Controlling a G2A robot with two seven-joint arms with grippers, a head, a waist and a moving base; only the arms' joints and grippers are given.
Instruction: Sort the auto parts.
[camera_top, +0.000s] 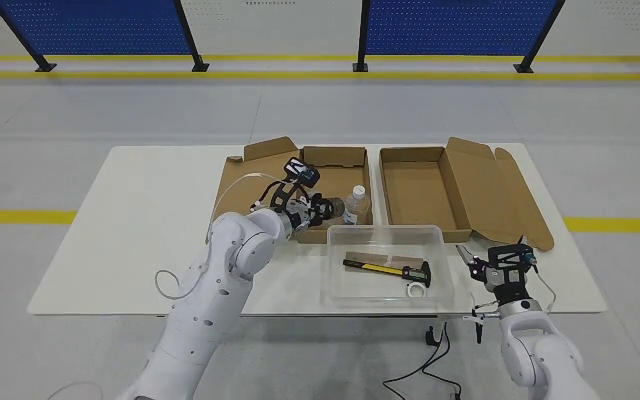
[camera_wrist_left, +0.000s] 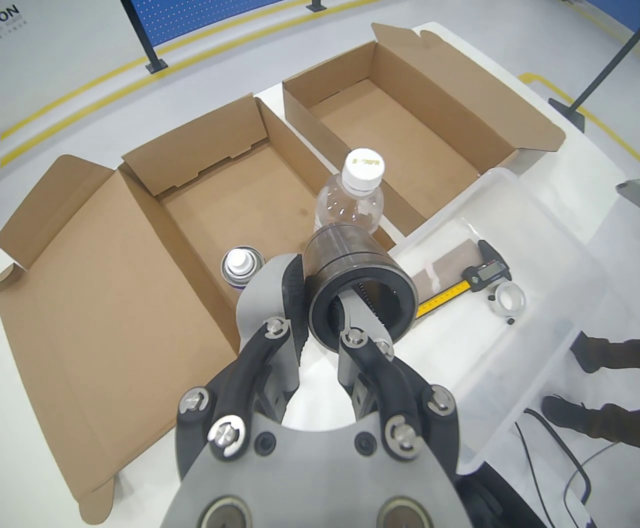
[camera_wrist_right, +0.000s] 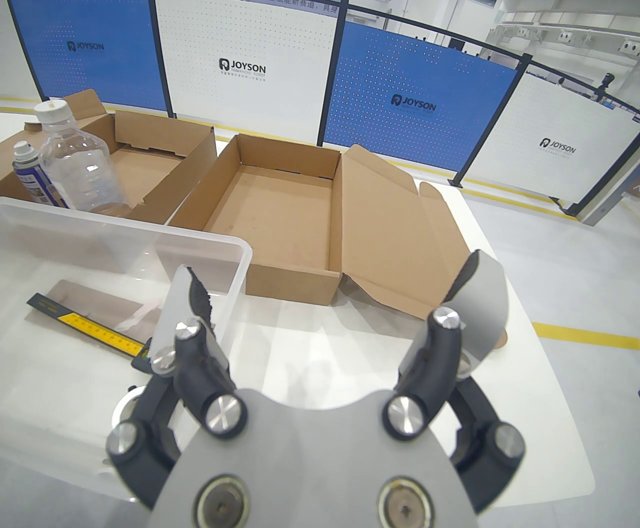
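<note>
While the left gripper (camera_wrist_left: 325, 300) is clenched on the bearing sleeve (camera_wrist_left: 350, 250), one finger sits inside the bore and the other presses the outer wall. I judge this wall pinch is chosen because the part is hollow and broad, so the rim offers the surest purchase. The sleeve is held off the surface, over the near edge of the left cardboard box (camera_wrist_left: 210, 215) and just beside the water bottle (camera_wrist_left: 350, 200). A spray can (camera_wrist_left: 242, 265) stands in the same box near that corner. Both stand upright in the box, which suggests it is the receiving compartment for this class of item; the sleeve appears bound for it.

The right cardboard box (camera_wrist_left: 400, 130) lies open alongside, flaps folded out, presumably so that parts can be dropped in from above. The clear plastic bin (camera_wrist_left: 550, 280) sits in front of both boxes on the table (camera_top: 120, 230), and I take it for the supply of unsorted items. A caliper (camera_wrist_left: 480, 277) and a metal collar (camera_wrist_left: 510, 300) lie in it, close together, on the bin floor.

The right gripper (camera_wrist_right: 332, 272) is released, fingers spread wide and holding nothing, above the table by the bin's end.

Markings: the bottle cap, the can's label and the fence panels behind carry print. The caliper shows a yellow graduated scale and a display, too small to read.
</note>
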